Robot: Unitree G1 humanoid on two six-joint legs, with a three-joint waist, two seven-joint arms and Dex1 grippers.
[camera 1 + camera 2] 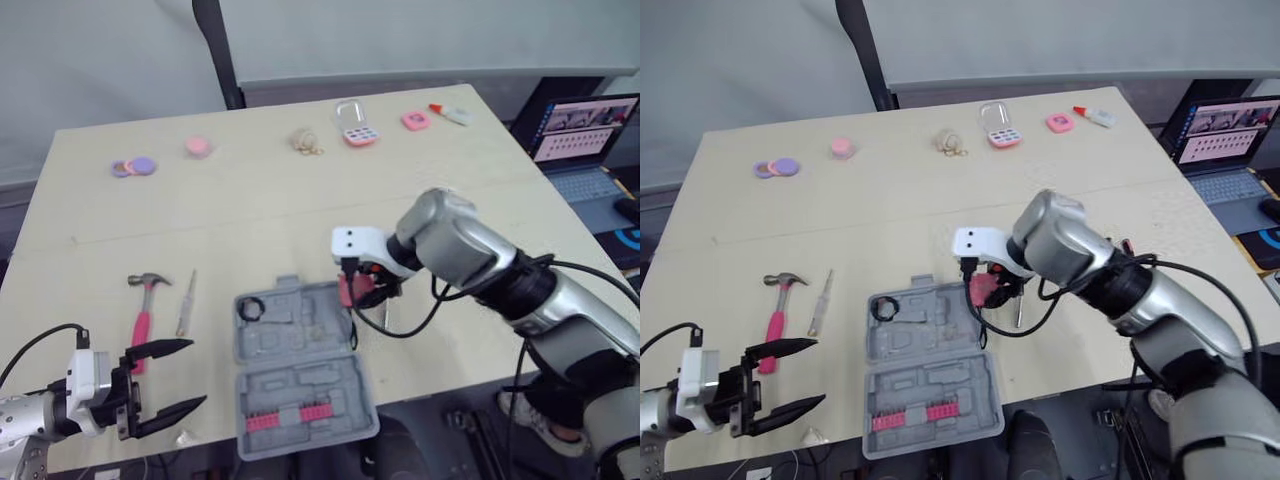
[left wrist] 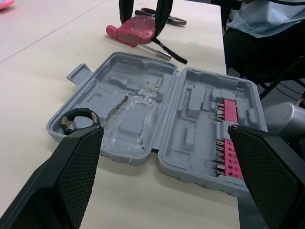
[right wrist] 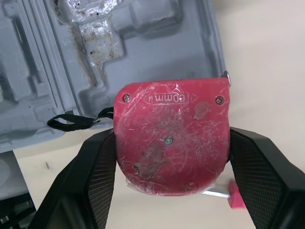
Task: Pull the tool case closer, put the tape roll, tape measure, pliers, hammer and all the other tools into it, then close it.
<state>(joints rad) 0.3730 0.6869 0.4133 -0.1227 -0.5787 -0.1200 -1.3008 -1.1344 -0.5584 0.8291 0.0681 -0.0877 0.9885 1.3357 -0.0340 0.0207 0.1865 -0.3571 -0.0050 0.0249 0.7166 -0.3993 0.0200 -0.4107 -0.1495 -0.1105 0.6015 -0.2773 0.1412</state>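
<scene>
Head view: case [image 1: 300,335] lies open, hammer [image 1: 143,318] to its left; my left gripper [image 1: 197,373] — jaws spread, empty. Left wrist: tape roll [image 2: 77,119] apparently seated in a case corner. Right wrist: right gripper [image 3: 172,152] clamps the tape measure [image 3: 169,119] over the case's edge.

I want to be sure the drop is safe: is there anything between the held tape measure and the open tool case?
Nothing visible. The right gripper holds the tape measure at the edge of the tool case; the recesses near it are bare, and the tape roll lies at the opposite side.
</scene>
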